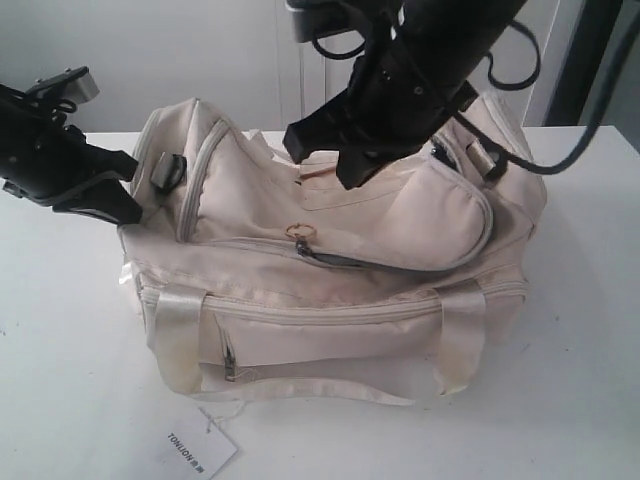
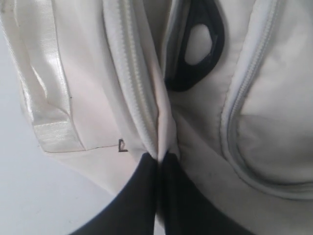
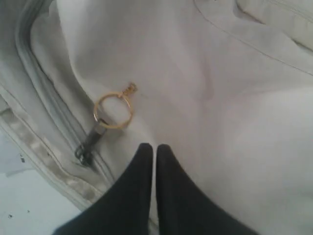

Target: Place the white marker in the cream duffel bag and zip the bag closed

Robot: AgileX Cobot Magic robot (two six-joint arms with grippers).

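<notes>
The cream duffel bag (image 1: 330, 290) lies on the white table, its top flap bulging. Its gold ring zipper pull (image 1: 300, 232) (image 3: 113, 110) rests on the top seam, with a short dark slit beside the slider. My left gripper (image 1: 133, 212) (image 2: 160, 155) is shut on a fold of the bag's fabric at the bag's left end, near a black end ring (image 2: 195, 49). My right gripper (image 1: 345, 175) (image 3: 155, 147) hangs shut over the top flap, a little from the ring pull, holding nothing. The white marker is not visible in any view.
A white "TONLION" tag (image 1: 200, 450) lies on the table in front of the bag. Shiny webbing handles (image 1: 180, 340) run down the front side. A small front pocket zipper (image 1: 230, 365) sits between them. Cables trail from the right arm at the back.
</notes>
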